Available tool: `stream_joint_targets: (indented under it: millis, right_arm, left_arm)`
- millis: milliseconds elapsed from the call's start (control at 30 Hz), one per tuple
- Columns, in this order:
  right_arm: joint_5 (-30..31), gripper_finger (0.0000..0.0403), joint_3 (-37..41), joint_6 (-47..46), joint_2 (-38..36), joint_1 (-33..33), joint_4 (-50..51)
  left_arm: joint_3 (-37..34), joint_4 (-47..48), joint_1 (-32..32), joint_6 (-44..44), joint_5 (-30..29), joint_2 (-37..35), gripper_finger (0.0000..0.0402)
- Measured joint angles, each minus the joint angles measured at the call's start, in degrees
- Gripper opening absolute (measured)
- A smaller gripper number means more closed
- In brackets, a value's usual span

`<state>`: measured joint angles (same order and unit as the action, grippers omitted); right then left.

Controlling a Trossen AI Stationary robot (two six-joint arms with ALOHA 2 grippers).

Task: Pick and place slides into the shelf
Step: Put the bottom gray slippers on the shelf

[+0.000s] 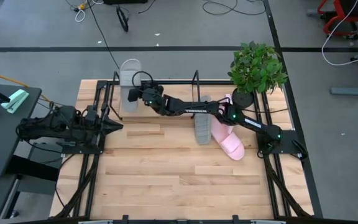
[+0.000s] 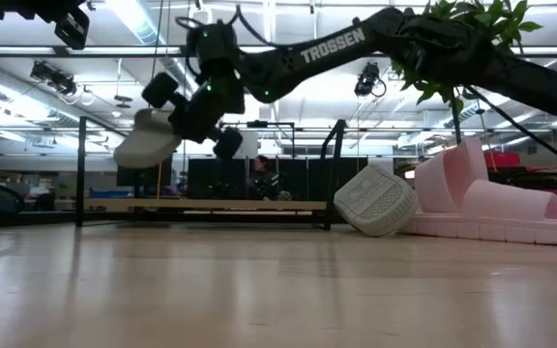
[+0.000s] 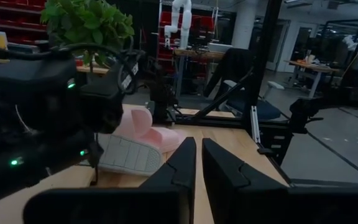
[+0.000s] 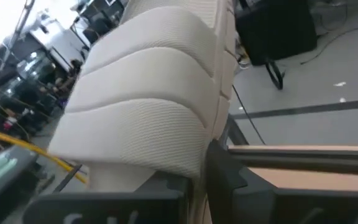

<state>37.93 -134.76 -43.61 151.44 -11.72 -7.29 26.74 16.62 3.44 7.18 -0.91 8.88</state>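
The right pincer [image 1: 139, 94] is grasping a grey slide [image 1: 129, 84], carrying it above the shelf [image 1: 157, 81] at the bench's far edge, near its left end. Nothing visibly seated there; the second grey slide [image 1: 202, 127] and pink pair [image 1: 227, 138] are waiting mid-bench. The left pincer [image 1: 115, 125], nearly clenched, is idling at the left edge.

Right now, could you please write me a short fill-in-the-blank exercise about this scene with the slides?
1. The right pincer holds a ____ slide at the shelf's left end.
2. The left pincer waits with its fingers ____.
3. A second grey slide lies beside the ____ slides.
4. The potted plant stands at the table's far ____ corner.

Answers: grey; shut; pink; right
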Motion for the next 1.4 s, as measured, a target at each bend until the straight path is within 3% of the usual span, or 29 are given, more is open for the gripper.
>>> stream_joint_targets:
  millis: [400, 767, 1067, 1300, 1400]
  right_arm:
    - [-0.4, 0.003, -0.2, -1.3, 0.0, 0.7, 1.8]
    - [-0.4, 0.003, -0.2, 3.6, -0.8, 1.5, 4.4]
    - [-1.1, 0.003, -0.2, -3.0, -0.8, 1.3, 8.5]
    - [-5.0, 0.003, -0.2, -13.3, -0.2, -0.1, 11.0]
    - [-4.9, 0.003, -0.2, -12.4, -0.2, -0.6, 10.8]
  left_arm:
    - [0.0, 0.1, 0.0, -0.3, 0.0, 0.0, 0.002]
    - [0.0, 4.1, 0.0, -0.4, -0.4, 0.0, 0.0029]
    - [0.0, 3.8, 0.0, -0.5, -2.6, 0.0, 0.0015]
    - [0.0, 3.8, 0.0, -0.4, -3.6, 0.0, 0.0018]
    - [0.0, 3.8, 0.0, -0.2, -3.6, 0.0, 0.0023]
